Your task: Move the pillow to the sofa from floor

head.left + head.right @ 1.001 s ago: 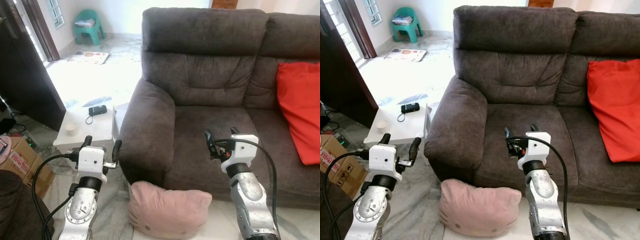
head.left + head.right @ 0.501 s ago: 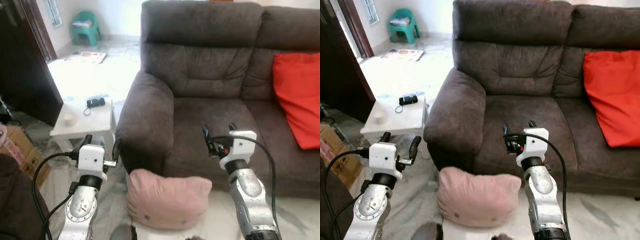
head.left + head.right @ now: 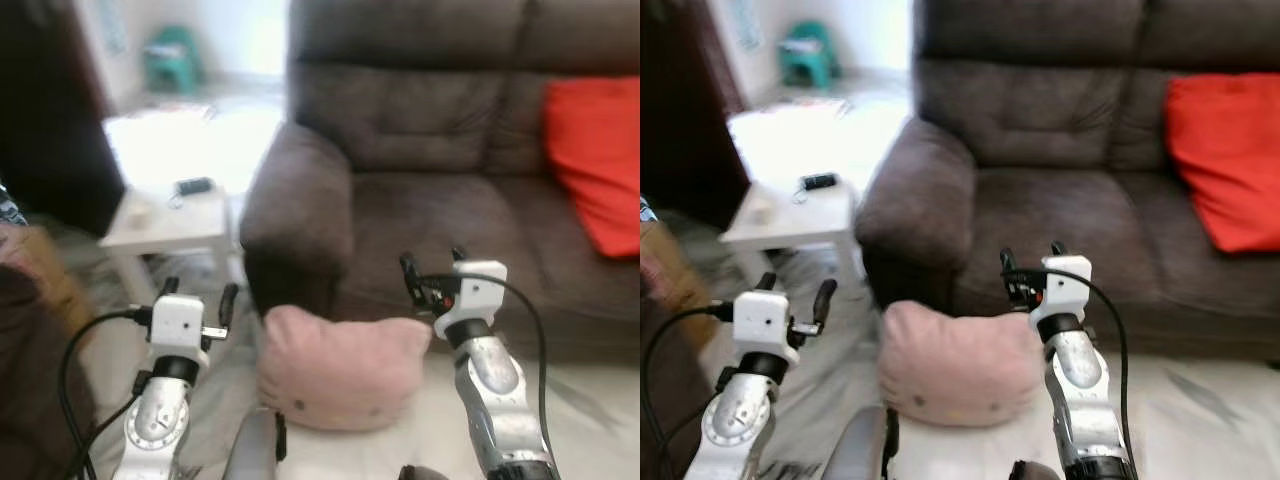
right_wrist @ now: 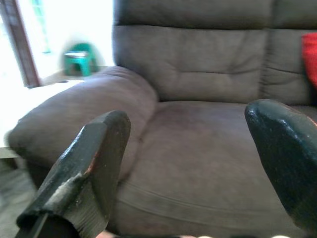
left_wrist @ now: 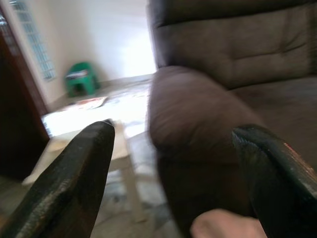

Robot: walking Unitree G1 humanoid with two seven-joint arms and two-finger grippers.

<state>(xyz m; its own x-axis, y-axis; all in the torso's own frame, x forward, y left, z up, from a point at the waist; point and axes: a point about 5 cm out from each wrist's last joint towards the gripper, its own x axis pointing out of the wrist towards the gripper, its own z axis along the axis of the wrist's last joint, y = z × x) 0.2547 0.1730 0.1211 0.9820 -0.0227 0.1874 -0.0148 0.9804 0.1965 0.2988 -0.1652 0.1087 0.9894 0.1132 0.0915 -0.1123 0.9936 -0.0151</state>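
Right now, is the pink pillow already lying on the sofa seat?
No, the pink pillow is on the floor, leaning against the front of the dark sofa, below its seat.

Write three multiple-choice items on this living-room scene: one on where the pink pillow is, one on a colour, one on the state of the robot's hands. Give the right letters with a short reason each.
1. Where is the pink pillow?
A. On the sofa seat
B. On the floor against the sofa's front
C. On the white side table

2. What colour is the cushion on the sofa?
A. Red
B. Green
C. Blue

3. How are the left hand and right hand?
A. Both shut on the pillow
B. Left shut on the pillow, right open
C. Both open and empty

Answers:
1 B: the pillow lies on the pale floor below the armrest, between the two arms.
2 A: a red cushion leans against the sofa's backrest on the robot's right side.
3 C: each wrist view shows two black fingers spread wide with nothing between them.
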